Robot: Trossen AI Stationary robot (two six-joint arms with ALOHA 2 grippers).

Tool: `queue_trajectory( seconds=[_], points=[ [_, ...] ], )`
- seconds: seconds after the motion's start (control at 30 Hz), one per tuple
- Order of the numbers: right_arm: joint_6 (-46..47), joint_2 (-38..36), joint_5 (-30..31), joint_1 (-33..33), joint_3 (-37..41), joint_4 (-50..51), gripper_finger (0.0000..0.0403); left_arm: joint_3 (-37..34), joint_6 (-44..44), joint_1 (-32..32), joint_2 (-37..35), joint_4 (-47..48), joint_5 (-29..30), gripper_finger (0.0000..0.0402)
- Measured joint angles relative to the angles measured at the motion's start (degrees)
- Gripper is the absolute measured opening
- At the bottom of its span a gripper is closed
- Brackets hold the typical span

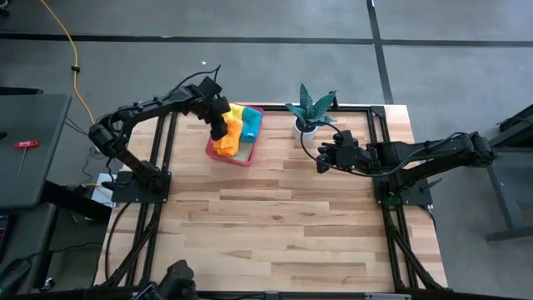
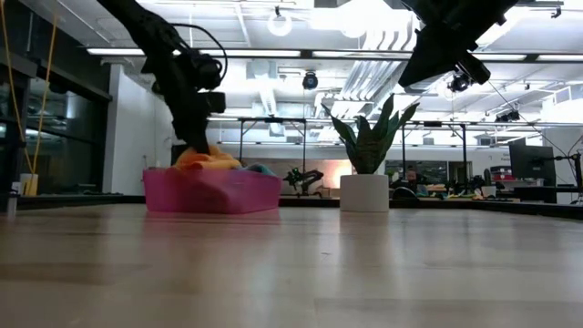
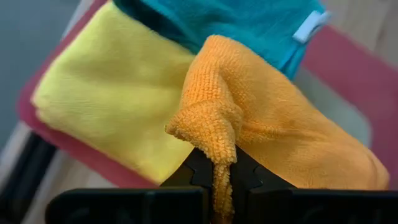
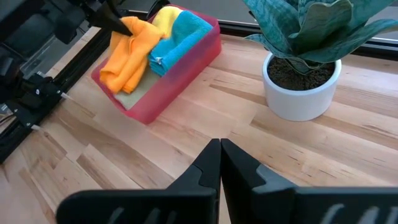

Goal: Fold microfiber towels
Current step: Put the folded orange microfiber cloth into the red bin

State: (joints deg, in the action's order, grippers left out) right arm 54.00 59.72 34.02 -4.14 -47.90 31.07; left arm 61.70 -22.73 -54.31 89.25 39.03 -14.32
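The orange towel [image 3: 273, 137] is lying in the pink tray [image 1: 250, 154] near the tabletop's far left corner; my left gripper [image 3: 224, 171] is pinching its raised fold from above. My right gripper [image 4: 220, 163] is waiting shut, well apart.

No readable text anywhere (the teal towel [image 3: 249, 25] with a small white tag [image 3: 309, 26], blank)

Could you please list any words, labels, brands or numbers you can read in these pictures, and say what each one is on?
No text can be read in any view.
White tag on the teal towel: no print shows on it.
Pink tray, white plant pot: no markings show.
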Motion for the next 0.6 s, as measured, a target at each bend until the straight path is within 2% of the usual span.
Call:
queue_trajectory(
  seconds=[0.13, 0.27, 0.6],
  points=[
    [0.0, 0.0, 0.0, 0.0, 0.0, 0.0, 0.0000, 0.1, -4.1, 0.0, 0.0, 0.2, 2.8, 0.0000],
    [0.0, 0.0, 0.0, 0.0, 0.0, 0.0, 0.0000, 0.1, -4.3, 0.2, 0.0, 0.3, 3.0, 0.0011],
    [0.0, 0.0, 0.0, 0.0, 0.0, 0.0, 0.0000, 0.1, -2.6, 2.6, 0.0, -2.5, 3.2, 0.0108]
  ],
)
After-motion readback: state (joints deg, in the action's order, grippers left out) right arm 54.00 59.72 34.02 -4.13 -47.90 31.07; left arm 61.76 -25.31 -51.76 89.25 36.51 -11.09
